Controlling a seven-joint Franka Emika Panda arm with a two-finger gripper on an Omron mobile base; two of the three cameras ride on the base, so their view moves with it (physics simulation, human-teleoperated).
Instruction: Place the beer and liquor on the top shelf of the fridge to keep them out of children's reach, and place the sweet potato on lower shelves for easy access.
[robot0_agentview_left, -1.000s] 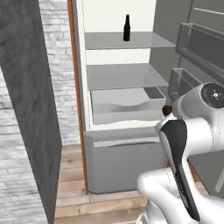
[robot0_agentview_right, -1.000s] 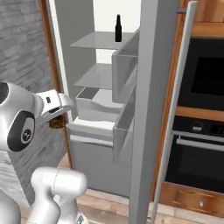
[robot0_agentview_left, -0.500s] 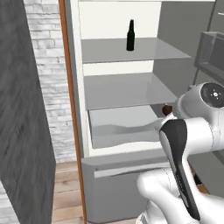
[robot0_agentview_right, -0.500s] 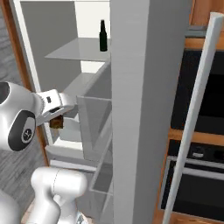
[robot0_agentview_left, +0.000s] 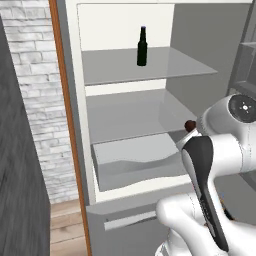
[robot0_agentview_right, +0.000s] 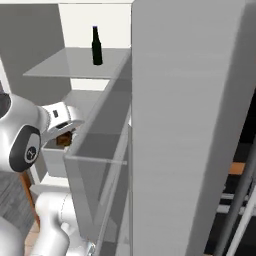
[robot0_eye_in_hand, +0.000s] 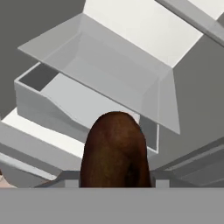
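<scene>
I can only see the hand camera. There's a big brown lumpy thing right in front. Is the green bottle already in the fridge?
Observer: Yes. The beer stands upright on the top shelf of the fridge.
Operator: Is the other bottle, the one with the red cap, up there too?
Observer: No, the beer stands alone on that shelf; I see no red-capped bottle.
Operator: Where is the brown thing compared to the shelves?
Observer: The sweet potato, held in the gripper, is level with the grey drawer, below the two upper shelves.
</scene>
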